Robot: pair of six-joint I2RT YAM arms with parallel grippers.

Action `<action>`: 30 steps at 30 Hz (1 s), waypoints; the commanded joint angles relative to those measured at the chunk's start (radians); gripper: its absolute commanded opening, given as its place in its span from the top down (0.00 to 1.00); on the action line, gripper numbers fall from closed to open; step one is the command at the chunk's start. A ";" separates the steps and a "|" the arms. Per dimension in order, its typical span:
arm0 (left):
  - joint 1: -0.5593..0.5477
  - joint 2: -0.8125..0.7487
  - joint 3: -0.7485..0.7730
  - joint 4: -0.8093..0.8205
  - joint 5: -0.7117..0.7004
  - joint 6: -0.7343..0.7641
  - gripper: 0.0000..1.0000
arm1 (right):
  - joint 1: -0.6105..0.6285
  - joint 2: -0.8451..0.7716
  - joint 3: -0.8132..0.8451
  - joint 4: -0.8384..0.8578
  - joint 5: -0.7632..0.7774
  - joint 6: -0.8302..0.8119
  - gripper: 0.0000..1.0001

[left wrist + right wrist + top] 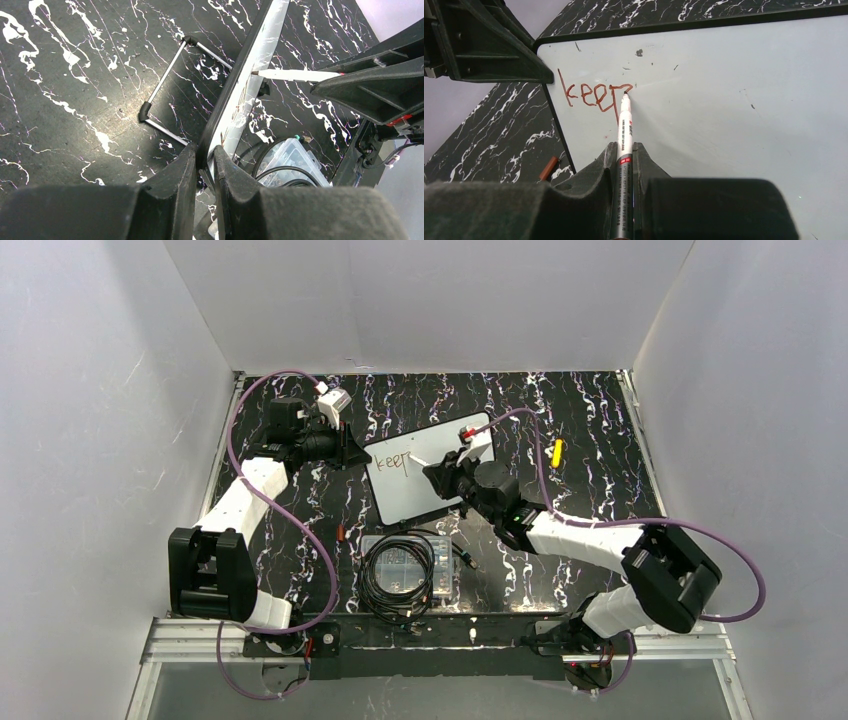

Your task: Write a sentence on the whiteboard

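The sentence (594, 95) is only getting started: "keep" is sitting in reddish-brown strokes near the upper left corner of the whiteboard (724, 100), with the rest of the white face bare. The board is standing tilted in the middle of the table (580, 410), between the two arms. The marker (625, 125) is pressing its tip against the board at the top of the "p". The right gripper (624, 152) is clamping the marker's barrel between nearly closed fingers. The left gripper (205, 157) is pinching the board's left rim, jaws almost together, and steadying it.

The main risk is the board giving way under the pen. The left grip is holding a thin rim only, so a hard stroke could be twisting or sliding the board and smearing the letters. The marker is also lying long in the right fingers, and sideways drag could be tilting it. Two words are remaining, so the spacing will need care.

A wire frame (162, 92) is lying behind the board; it is probably the board's stand, though that is hard to tell. A small brown cap (549, 168) is resting just beside the board's lower left. A clear box (445, 580) with a coiled black cable (385, 570) is sitting near the board's near edge, crowding the right arm's lower reach. A yellow object (557, 452) is lying well apart to the right.
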 commanded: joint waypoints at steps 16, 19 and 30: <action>0.009 -0.054 0.025 -0.009 -0.006 0.026 1.00 | -0.002 0.045 0.003 0.019 -0.060 0.010 0.99; 0.009 -0.053 0.026 -0.009 -0.007 0.028 1.00 | -0.002 0.039 0.000 0.018 -0.054 0.008 0.99; 0.009 -0.051 0.028 -0.016 -0.007 0.032 1.00 | -0.002 -0.009 0.008 -0.013 -0.067 -0.007 0.99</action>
